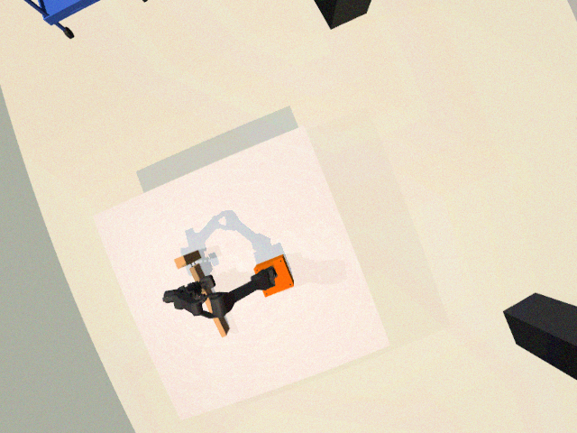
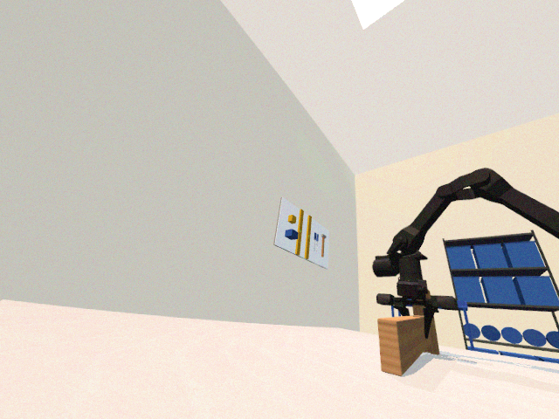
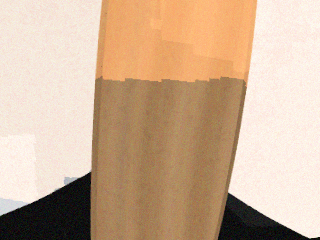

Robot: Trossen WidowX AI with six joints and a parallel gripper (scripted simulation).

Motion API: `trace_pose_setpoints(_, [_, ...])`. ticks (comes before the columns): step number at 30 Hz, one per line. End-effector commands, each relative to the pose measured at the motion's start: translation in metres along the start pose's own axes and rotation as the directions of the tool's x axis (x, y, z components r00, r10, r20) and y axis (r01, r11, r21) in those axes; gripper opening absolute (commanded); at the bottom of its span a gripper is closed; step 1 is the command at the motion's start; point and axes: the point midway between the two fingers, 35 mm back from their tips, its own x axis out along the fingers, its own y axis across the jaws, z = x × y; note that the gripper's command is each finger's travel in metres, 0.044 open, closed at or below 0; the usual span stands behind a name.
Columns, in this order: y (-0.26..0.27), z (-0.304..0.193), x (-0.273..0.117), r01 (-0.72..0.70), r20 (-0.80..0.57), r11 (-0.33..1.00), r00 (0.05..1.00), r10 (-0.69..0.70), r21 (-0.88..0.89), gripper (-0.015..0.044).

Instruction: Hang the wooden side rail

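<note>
Your gripper (image 1: 188,290) (image 2: 416,322) is closed down partway, pinching the rail (image 1: 220,323) (image 2: 391,345) (image 3: 165,125) across its width, likely to steer its hook end toward the post (image 1: 187,259) (image 2: 419,310). The rail stands on edge on the counter (image 1: 288,354) (image 2: 180,360), inward from its left edge; you can't tell whether the hooks are seated.
</note>
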Motion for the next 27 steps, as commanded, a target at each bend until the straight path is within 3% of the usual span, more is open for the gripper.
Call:
trace_pose_setpoints(1, [-0.0008,-0.0026,-0.0020,0.002,-0.005,1.000,1.000,-0.002,0.000,0.0000])
trace_pose_setpoints(27, [-0.0005,-0.0056,-0.0004,0.002,-0.005,1.000,1.000,-0.002,0.000,0.0000])
